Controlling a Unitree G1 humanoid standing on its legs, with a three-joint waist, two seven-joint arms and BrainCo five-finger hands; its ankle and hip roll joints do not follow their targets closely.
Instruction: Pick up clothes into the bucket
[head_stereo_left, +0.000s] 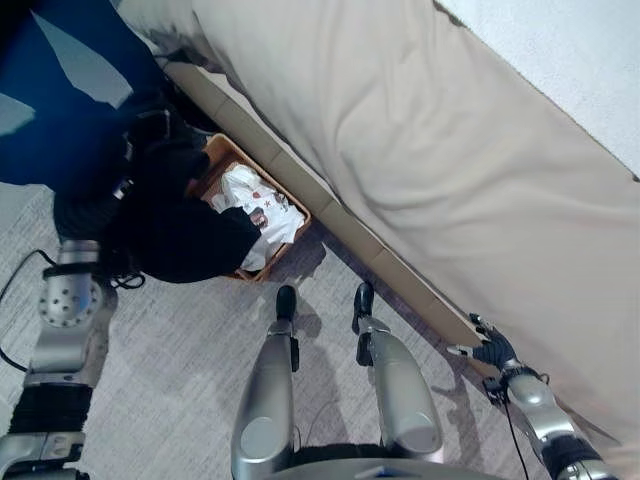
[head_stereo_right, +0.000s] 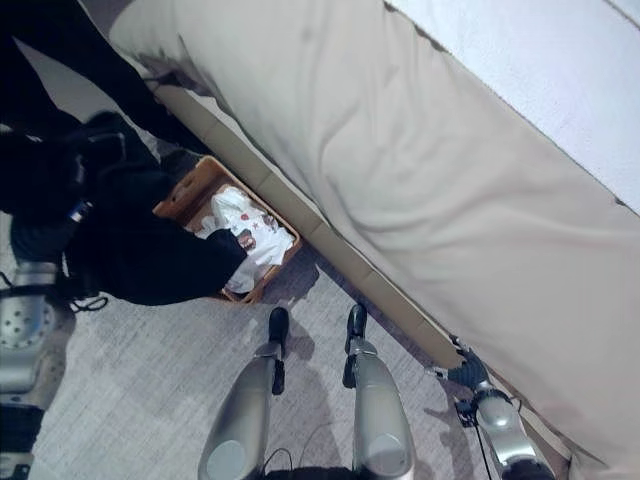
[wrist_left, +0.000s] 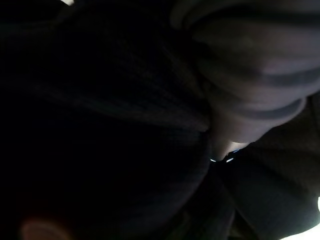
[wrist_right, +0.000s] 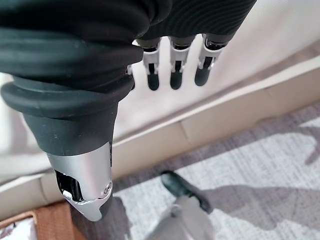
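Currently a black garment (head_stereo_left: 175, 235) is bunched over the near-left part of the brown basket (head_stereo_left: 222, 150), which sits on the grey carpet (head_stereo_left: 180, 360) against the base of the bed. White clothing with small red marks (head_stereo_left: 262, 205) already lies inside the basket, showing on its right side. Left hand is buried in the dark cloth; its wrist view shows dark fabric folds pressed up close, and it is gripping the garment, though I cannot tell how its fingers are set. Right hand (wrist_right: 172, 62) hangs low on the right, near the bed base (head_stereo_left: 395, 265), well apart from the basket; fingers straight and relaxed, holding nothing. Beige bed cover (head_stereo_left: 420, 140) drapes down over the bed's side along the far right.
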